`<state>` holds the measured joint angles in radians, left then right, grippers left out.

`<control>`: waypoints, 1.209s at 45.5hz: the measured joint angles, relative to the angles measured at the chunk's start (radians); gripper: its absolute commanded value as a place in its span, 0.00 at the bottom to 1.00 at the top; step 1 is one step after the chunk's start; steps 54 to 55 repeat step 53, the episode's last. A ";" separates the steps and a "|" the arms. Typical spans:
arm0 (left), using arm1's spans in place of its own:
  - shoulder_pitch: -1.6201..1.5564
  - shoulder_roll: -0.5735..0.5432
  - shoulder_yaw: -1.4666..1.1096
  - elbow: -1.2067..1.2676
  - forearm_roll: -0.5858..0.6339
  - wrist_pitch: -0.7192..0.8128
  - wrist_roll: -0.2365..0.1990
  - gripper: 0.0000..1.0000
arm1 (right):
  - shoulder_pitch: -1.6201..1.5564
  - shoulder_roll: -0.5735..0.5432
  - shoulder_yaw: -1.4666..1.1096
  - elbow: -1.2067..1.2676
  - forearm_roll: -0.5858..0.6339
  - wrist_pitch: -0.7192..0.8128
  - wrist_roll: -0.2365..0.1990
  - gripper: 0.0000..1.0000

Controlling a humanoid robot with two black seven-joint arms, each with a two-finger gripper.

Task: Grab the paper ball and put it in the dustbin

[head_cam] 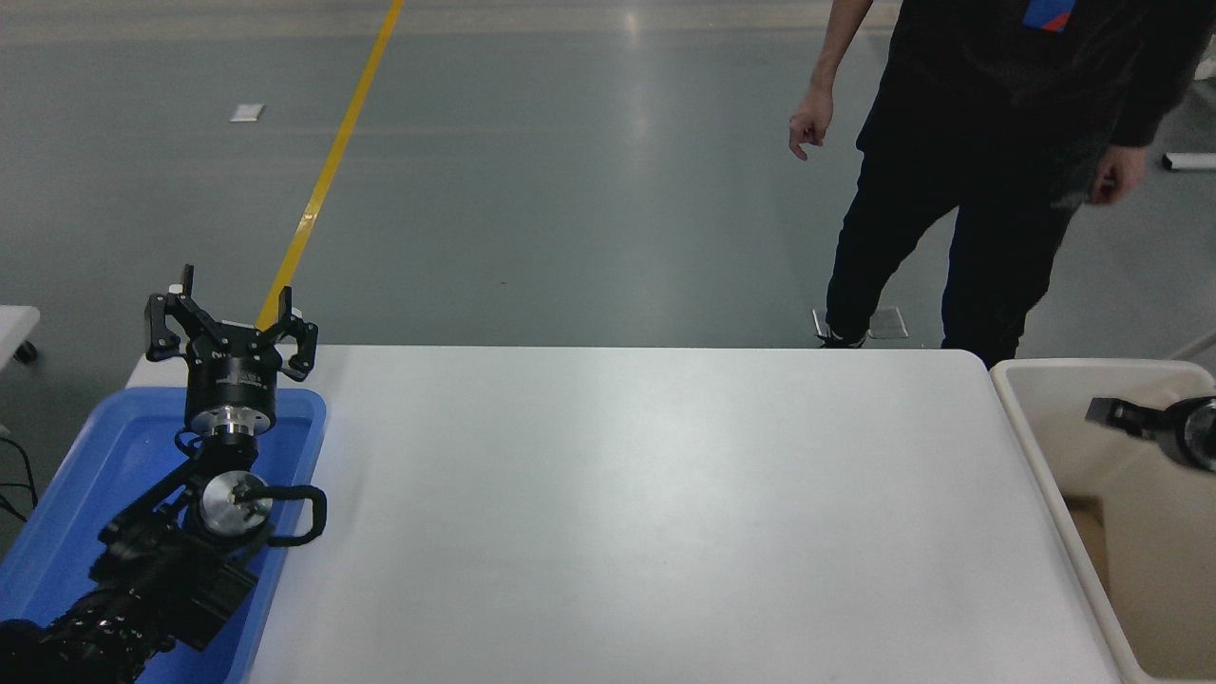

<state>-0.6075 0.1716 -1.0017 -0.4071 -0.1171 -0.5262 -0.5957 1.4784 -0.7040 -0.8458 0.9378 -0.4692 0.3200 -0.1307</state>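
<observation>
Right gripper point(1107, 414) hovers over the dustbin point(1040, 446); no paper ball visible.

White table point(646, 494), blue tray point(85, 456) at its left, person point(988, 142) standing beyond.

dustbin point(1045, 446) right of table point(646, 513)

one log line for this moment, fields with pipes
right claw: over dustbin, nothing seen in it | paper ball: not visible | left claw: open, parked over blue tray | person: far side
</observation>
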 measured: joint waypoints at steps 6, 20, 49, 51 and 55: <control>0.000 0.000 0.000 0.000 0.000 0.000 0.000 0.99 | 0.228 0.019 -0.084 0.182 0.067 0.166 0.000 1.00; 0.001 0.000 0.000 0.000 0.000 0.000 0.001 0.99 | 0.543 0.188 -0.198 0.413 0.206 0.344 0.000 1.00; 0.001 0.000 0.000 0.001 -0.002 0.002 -0.001 0.99 | 0.750 0.542 -0.287 0.492 0.444 0.388 0.000 1.00; 0.001 0.000 0.000 0.001 -0.002 0.002 -0.001 0.99 | 0.753 0.546 -0.291 0.492 0.453 0.383 0.001 1.00; 0.001 0.000 0.000 0.001 -0.002 0.002 -0.001 0.99 | 0.755 0.551 -0.299 0.492 0.462 0.379 0.000 1.00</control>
